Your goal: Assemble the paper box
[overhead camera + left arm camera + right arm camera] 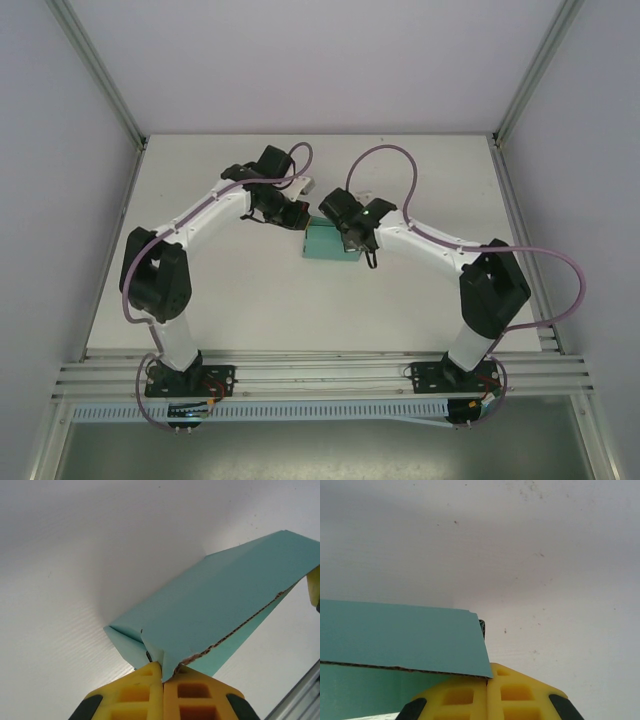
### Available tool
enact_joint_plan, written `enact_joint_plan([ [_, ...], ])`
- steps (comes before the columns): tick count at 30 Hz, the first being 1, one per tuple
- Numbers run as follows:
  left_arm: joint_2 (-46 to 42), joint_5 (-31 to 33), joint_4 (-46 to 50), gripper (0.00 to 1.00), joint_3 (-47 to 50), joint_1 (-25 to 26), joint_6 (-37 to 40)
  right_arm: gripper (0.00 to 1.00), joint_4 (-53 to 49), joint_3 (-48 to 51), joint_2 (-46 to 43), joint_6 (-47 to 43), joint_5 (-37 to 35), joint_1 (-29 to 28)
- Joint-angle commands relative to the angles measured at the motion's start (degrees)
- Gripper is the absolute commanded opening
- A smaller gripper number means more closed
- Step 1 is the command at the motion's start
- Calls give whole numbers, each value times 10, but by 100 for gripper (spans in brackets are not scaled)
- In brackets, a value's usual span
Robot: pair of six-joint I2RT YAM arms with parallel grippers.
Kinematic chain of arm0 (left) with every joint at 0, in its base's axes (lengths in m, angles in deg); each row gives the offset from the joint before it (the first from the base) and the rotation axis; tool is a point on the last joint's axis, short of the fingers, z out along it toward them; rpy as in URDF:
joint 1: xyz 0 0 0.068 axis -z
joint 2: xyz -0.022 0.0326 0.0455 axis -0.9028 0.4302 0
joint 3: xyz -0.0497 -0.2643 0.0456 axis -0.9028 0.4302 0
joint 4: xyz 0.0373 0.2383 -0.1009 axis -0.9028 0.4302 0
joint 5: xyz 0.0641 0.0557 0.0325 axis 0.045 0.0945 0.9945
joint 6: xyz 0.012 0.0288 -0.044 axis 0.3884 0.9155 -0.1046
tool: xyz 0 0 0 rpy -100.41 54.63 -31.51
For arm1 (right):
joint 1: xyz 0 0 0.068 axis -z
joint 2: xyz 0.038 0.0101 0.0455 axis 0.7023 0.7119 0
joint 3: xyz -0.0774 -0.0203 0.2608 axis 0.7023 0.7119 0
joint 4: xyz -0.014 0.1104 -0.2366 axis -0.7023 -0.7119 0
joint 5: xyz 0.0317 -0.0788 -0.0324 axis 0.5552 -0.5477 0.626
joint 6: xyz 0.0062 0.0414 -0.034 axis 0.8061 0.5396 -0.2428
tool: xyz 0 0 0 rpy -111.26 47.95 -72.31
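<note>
The paper box (pixel 328 247) is a teal-green, partly folded card piece held up above mid-table between both arms. In the left wrist view the box (pixel 220 610) runs away as a long folded panel with a raw cut edge. My left gripper (pixel 163 672) is shut, pinching the panel's near corner between its yellow fingers; from above the left gripper (pixel 300 215) meets the box's left end. My right gripper (pixel 487 676) is shut, its tips touching the corner of a teal panel (pixel 395 635) that lies over its left finger. From above the right gripper (pixel 350 235) sits at the box's right end.
The white table (pixel 250 300) spreads around the box on every side. Aluminium frame rails (pixel 320 375) run along the near edge, with posts at the back corners. A yellow fingertip (pixel 314 585) of the other arm shows at the panel's far end.
</note>
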Motion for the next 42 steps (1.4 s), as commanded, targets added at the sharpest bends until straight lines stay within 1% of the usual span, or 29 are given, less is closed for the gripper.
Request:
enact_joint_plan([
  [1, 9, -48, 42, 0, -24, 2, -65, 0, -45, 5, 15, 39, -40, -13],
  [4, -3, -51, 27, 0, -5, 3, -85, 0, -29, 15, 11, 50, -44, -20],
  [7, -13, -32, 11, 0, 22, 3, -105, 0, -6, 29, 5, 60, -35, -22],
  [9, -24, -38, -15, 0, 47, 7, -103, 0, 8, 37, 2, 66, -29, -25],
  [11, -39, -20, -48, 0, 77, 17, -97, 0, 16, 46, 3, 75, -24, -29],
  [13, -48, 9, -73, 0, 102, 27, -110, 0, 23, 54, 3, 85, -21, -31],
  [18, -65, 14, -122, 0, 147, 43, -144, 0, 49, 80, -6, 106, -5, -46],
  [24, -79, 33, -141, 0, 169, 66, -193, 0, 64, 105, -19, 125, -7, -59],
  [30, -94, 108, -129, 0, 196, 91, -213, 0, 81, 137, -38, 141, -12, -67],
  [35, -120, 170, -164, 0, 261, 130, -242, 0, 115, 163, -48, 152, -13, -76],
  [39, -127, 218, -157, 0, 273, 142, -239, 0, 128, 170, -46, 148, -16, -81],
  [40, -128, 225, -156, 0, 273, 143, -237, 0, 130, 171, -47, 150, -16, -81],
  [42, -126, 217, -176, 0, 289, 145, -238, 0, 136, 179, -50, 156, -16, -81],
])
